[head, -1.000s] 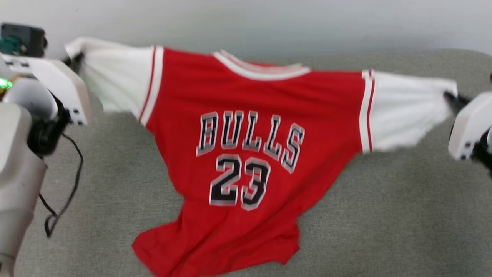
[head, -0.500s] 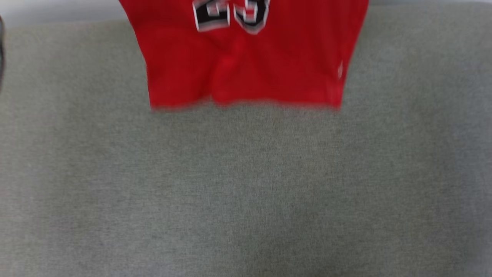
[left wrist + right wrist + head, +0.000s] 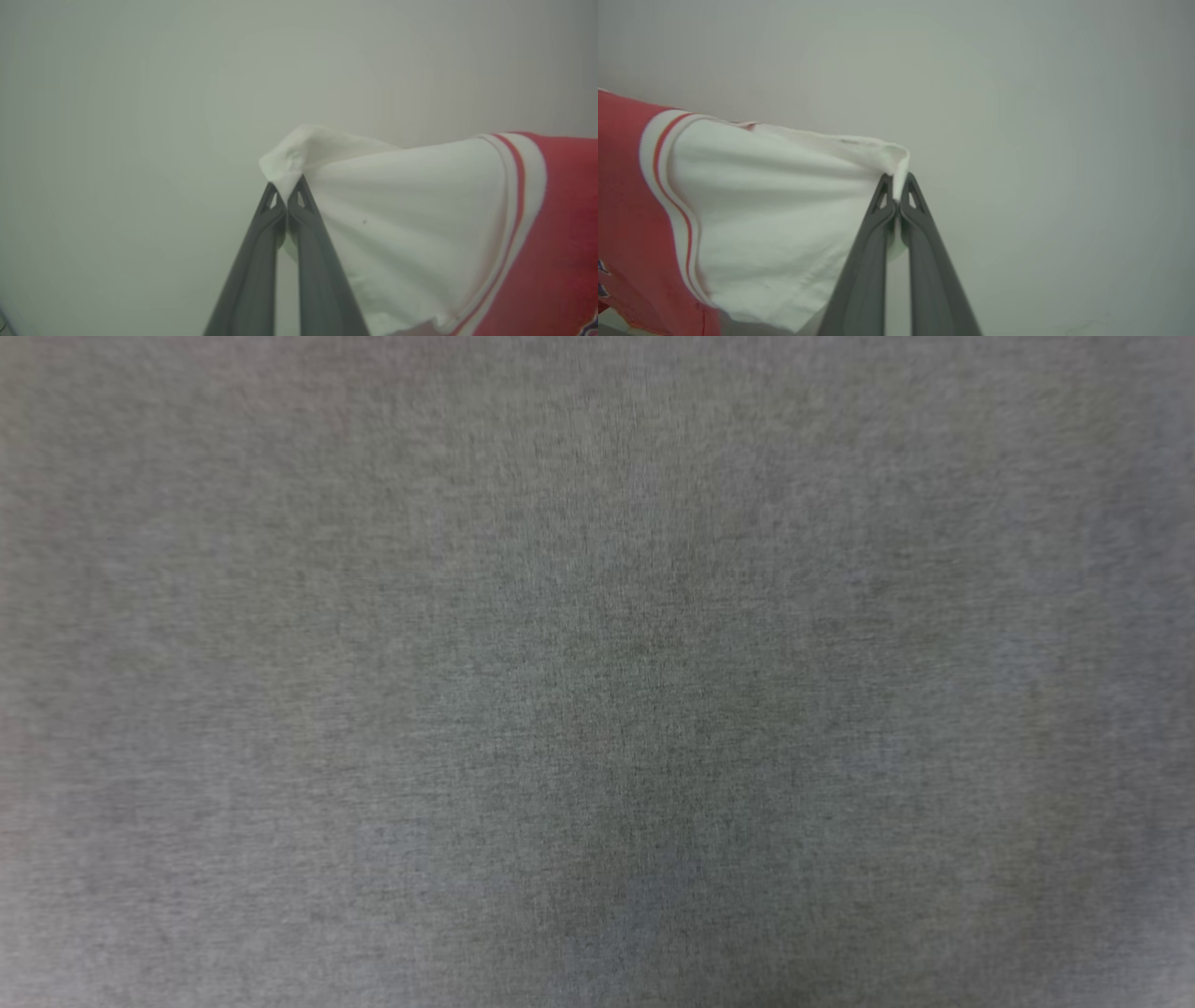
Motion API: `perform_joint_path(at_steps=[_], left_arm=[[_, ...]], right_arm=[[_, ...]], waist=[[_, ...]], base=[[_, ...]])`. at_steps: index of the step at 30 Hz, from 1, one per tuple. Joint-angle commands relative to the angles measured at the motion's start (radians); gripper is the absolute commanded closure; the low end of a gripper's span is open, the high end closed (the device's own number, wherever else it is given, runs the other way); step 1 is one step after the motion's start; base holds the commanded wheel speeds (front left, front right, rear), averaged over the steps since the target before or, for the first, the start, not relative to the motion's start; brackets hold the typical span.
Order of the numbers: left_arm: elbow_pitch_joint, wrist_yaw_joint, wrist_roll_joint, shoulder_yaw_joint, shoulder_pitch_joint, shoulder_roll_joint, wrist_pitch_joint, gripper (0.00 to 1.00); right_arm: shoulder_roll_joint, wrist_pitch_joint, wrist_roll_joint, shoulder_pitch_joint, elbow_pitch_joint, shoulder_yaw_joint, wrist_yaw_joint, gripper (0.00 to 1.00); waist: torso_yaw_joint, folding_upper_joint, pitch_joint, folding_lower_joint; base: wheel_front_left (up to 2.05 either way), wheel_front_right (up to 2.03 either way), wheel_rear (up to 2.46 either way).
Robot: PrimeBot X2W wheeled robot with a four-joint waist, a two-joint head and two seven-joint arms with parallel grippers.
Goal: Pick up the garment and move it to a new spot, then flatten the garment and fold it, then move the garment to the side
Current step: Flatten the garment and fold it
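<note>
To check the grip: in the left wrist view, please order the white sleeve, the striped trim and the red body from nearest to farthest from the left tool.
1. White sleeve: its corner is pinched in the left tool.
2. Striped trim: farther right.
3. Red body: at the right edge.

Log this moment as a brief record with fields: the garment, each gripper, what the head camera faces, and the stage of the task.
garment: red jersey T-shirt with white sleeves and red-and-white striped trim, held up by both sleeve ends
left gripper: fingers shut on the tip of one white sleeve
right gripper: fingers shut on the edge of the other white sleeve
head view: blurred grey woven fabric surface
stage: lifted, not yet laid flat or folded
</note>
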Motion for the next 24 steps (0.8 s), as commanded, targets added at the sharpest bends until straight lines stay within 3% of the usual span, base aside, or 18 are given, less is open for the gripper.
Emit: perform_joint_path(at_steps=[1, 8, 13, 18, 24], left_arm=[[0.002, 0.000, -0.002, 0.004, -0.013, 0.000, -0.006, 1.00], [0.036, -0.019, -0.019, 0.005, -0.026, -0.020, -0.042, 1.00], [0.085, -0.036, -0.033, -0.001, 0.010, -0.046, -0.075, 1.00], [0.131, -0.057, -0.056, -0.003, 0.106, -0.084, -0.119, 1.00], [0.117, -0.073, -0.094, 0.018, 0.351, -0.126, -0.156, 1.00]], right_arm=[[0.004, -0.006, 0.000, -0.016, 0.006, 0.005, -0.002, 1.00], [0.026, -0.014, 0.015, -0.030, 0.048, 0.024, -0.002, 1.00], [0.059, -0.026, 0.027, 0.024, 0.088, 0.028, -0.002, 1.00], [0.084, -0.029, 0.055, 0.146, 0.110, 0.042, -0.002, 1.00], [0.072, -0.009, 0.132, 0.408, 0.060, 0.054, -0.002, 1.00]], waist=[[-0.003, 0.0000, 0.072, -0.0002], [-0.006, 0.0000, 0.161, -0.0002], [-0.009, 0.0000, 0.166, -0.0002], [0.000, 0.0000, 0.092, -0.0002], [0.024, 0.0000, -0.082, -0.0002]], base=[[0.00, 0.00, 0.00], [0.00, 0.00, 0.00], [0.00, 0.00, 0.00], [0.00, 0.00, 0.00], [0.00, 0.00, 0.00]])
